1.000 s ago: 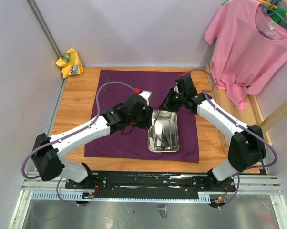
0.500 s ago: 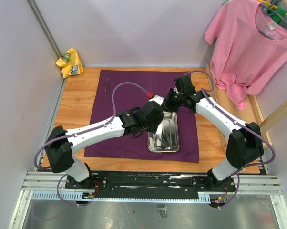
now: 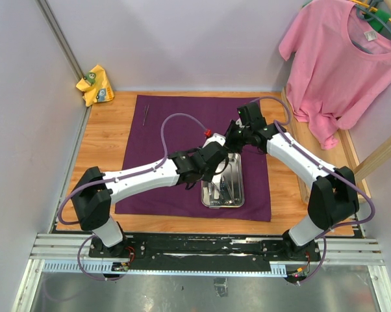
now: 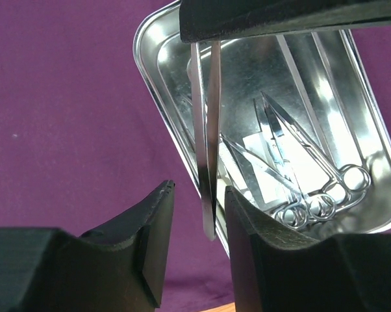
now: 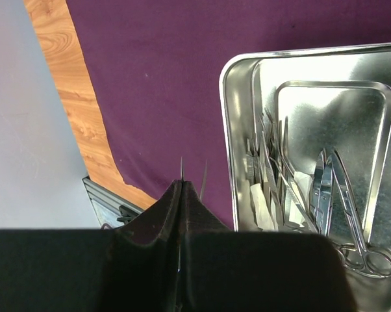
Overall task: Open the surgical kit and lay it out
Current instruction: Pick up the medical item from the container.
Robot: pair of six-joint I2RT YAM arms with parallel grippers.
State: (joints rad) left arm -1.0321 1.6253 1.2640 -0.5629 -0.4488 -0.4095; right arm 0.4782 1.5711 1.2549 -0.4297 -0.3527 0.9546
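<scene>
The dark purple cloth (image 3: 255,195) lies spread flat on the wooden table. The shiny steel tray (image 3: 241,190) sits on its right half and holds scissors (image 4: 325,195), other slim tools and white gauze pieces (image 4: 265,185). My right gripper (image 3: 232,143) hangs over the tray's far left corner. It is shut on slim metal forceps (image 4: 208,143) that point down; their tips (image 5: 182,168) stick out past its fingers (image 5: 182,185). My left gripper (image 4: 195,221) is open at the tray's left rim, and the forceps' lower end hangs between its fingers without touching them.
Another slim metal tool (image 3: 145,114) lies on the cloth's far left corner. A yellow rag (image 3: 95,84) sits at the back left. A pink T-shirt (image 3: 341,58) hangs at the back right above a wooden rail (image 3: 377,156).
My left arm has swung right and forward, bringing its open fingers around the hanging forceps. My right gripper has stayed in place, still shut on the forceps.
</scene>
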